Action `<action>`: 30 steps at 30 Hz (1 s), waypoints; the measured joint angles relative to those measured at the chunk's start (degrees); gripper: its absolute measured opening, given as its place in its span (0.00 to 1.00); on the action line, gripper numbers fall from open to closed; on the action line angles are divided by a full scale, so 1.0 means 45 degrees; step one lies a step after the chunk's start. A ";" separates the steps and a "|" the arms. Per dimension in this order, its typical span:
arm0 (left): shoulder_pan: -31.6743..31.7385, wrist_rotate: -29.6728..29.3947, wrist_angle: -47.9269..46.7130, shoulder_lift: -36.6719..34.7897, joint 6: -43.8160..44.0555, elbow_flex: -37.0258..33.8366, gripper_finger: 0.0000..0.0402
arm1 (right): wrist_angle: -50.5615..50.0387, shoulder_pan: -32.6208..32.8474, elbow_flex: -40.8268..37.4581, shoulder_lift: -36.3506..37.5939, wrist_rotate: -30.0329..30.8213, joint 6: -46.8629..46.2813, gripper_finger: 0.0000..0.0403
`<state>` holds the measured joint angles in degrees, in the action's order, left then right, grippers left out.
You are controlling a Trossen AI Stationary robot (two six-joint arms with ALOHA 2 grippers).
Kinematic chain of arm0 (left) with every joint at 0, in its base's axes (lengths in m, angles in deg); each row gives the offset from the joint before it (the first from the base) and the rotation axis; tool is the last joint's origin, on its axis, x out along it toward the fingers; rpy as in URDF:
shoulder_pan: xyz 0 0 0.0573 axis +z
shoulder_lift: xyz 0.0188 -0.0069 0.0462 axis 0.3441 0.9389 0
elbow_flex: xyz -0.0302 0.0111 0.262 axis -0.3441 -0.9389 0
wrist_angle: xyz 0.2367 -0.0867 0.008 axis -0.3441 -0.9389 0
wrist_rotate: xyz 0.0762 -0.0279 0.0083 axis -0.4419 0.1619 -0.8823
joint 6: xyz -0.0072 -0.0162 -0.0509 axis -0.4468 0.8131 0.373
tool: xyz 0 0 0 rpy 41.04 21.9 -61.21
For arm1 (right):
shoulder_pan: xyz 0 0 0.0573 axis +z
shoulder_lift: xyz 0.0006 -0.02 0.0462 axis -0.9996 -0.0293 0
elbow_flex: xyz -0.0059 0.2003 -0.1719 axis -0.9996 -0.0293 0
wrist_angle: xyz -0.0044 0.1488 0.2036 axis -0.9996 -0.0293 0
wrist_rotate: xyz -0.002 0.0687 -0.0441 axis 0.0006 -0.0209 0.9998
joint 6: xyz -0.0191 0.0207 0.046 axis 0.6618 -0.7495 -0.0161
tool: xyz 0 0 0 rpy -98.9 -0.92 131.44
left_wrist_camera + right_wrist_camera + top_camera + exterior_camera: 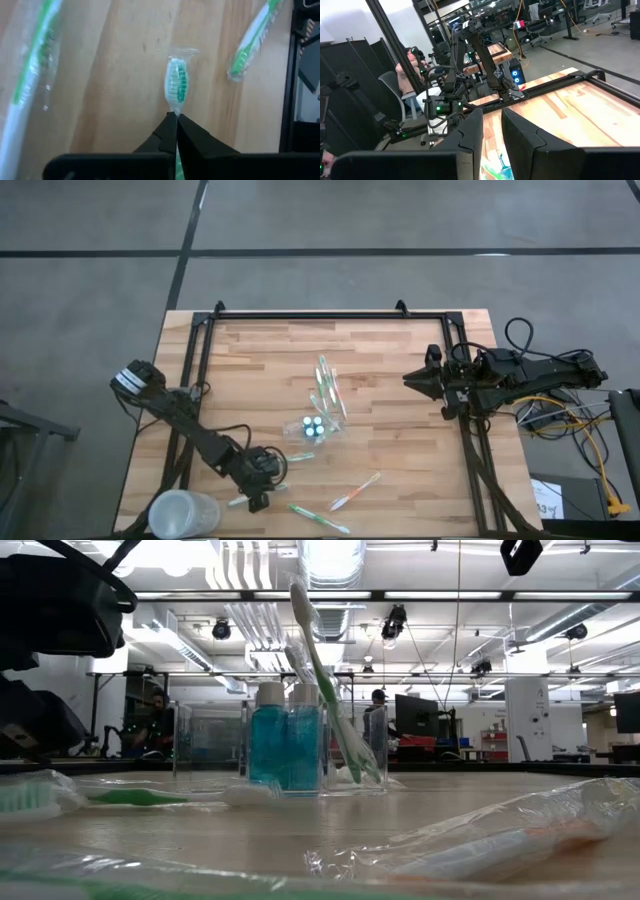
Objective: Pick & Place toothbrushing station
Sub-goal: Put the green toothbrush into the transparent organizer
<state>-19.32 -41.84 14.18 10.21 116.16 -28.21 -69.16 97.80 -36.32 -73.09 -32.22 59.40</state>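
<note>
- The toothbrushing station (322,412) is seen near the centre of the worktop (390,460) in the high view — a clear holder with green-and-white toothbrushes (325,385) leaning out of it toward the top of the frame.
- Small blue tubes (285,745) with white caps are shown standing upright in the holder in the low view, just left of centre; one tall toothbrush (325,680) is tilted above them.
- The left gripper (257,485) is placed at the lower left of the high view, low over the worktop. In the left wrist view its fingers (167,135) are pressed together on a wrapped green toothbrush (176,86), whose bristled head sticks out beyond the tips.
- Two more wrapped toothbrushes are seen lying loose in the lower middle of the high view: a green one (320,518) and an orange one (355,491).
- A frosted white cup (183,514) is found at the lower left corner of the worktop, beside the left arm.
- The right gripper (412,378) is held at the right of the high view, well apart from the station — its fingers (520,132) are parted in the right wrist view, with nothing between them.
</note>
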 joint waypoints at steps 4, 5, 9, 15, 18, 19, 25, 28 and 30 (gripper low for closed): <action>0.0168 -0.0152 0.0162 -0.0008 -0.0321 -0.0005 0.02 | 0.0000 0.0000 0.0002 -0.0002 0.0004 0.0000 0.18; 0.0216 -0.0157 0.0243 -0.0037 -0.0496 -0.0005 0.02 | 0.0000 0.0003 -0.0002 0.0003 0.0000 0.0000 0.18; 0.0581 -0.0254 0.0234 -0.0102 -0.1469 0.0249 0.01 | 0.0000 0.0002 -0.0002 -0.0001 0.0000 0.0000 0.20; 0.1529 -0.0297 0.0222 -0.0112 -0.3287 0.0839 0.01 | 0.0004 0.0003 -0.0002 0.0003 0.0000 0.0000 0.19; 0.2046 -0.0295 0.0217 -0.0121 -0.4100 0.1026 0.01 | 0.0000 -0.0001 0.0002 0.0001 0.0002 0.0000 0.17; 0.2215 -0.0276 0.0213 -0.0122 -0.4270 0.1060 0.01 | 0.0000 -0.0002 0.0002 -0.0001 0.0003 0.0000 0.17; 0.3193 0.0049 0.0304 -0.0126 -0.4724 0.1069 0.01 | 0.0000 0.0002 0.0002 0.0000 0.0003 0.0000 0.18; 0.3546 0.0068 0.0517 -0.0126 -0.4854 0.1078 0.01 | 0.0004 0.0003 0.0002 -0.0002 0.0003 0.0000 0.19; 0.3706 0.0077 0.0696 -0.0126 -0.4884 0.1078 0.01 | 0.0001 -0.0001 0.0002 -0.0002 -0.0001 0.0000 0.20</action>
<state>-2.64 -41.49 17.32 9.64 94.18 -23.35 -69.16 97.80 -36.32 -73.10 -32.23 59.40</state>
